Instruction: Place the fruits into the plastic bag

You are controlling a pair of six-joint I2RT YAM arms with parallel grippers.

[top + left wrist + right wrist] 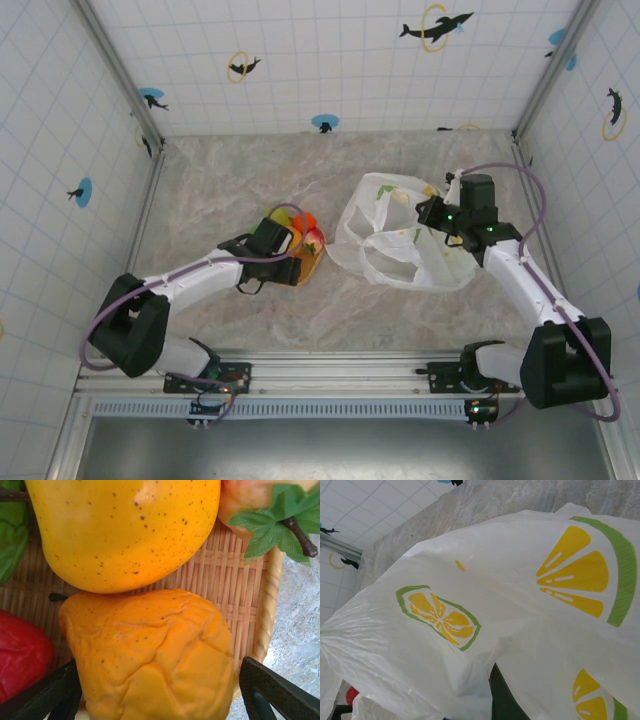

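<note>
Top view, just off 9 o'clock from bench centre: flat tan round woven tray (303, 268), low rim, carrying the small toy fruits (305, 232) in a tight cluster. At 3 o'clock from centre: thin translucent white plastic bag (400, 240) printed with lemon slices, lying slumped with its mouth toward the tray. Contents of bag: cannot tell.

Left hand (283, 238) released, poised over the tray. Wrist view: black fingers (42, 695) spread at 8 and 4 o'clock, flanking a wrinkled orange fruit (150, 650); contact uncertain. Smooth speckled yellow fruit (125, 530) touching it at 12 o'clock, glossy red fruit (20, 650) just beside at 9, pinkish fruit with a green cloth leaf (270, 522) at 1.

Handling, as judged: orange fruit light, probably hollow, with creased matte skin likely to give a little yet grip well. Best taken across the widest middle, at 3 and 9 o'clock. Expect the glossy yellow neighbour to slip or roll if nudged.

Right hand (430, 214) clenched, apparently pinching the bag film at its 2 o'clock edge, with film draped across that wrist view. Bag limp and slick, with no shape of its own, so needs holding open.

Bench (230, 180): mottled grey-beige stone pattern, smooth, level. Room: white tiled walls (330, 60) with dolphin stickers (437, 27) and aluminium corner posts.
</note>
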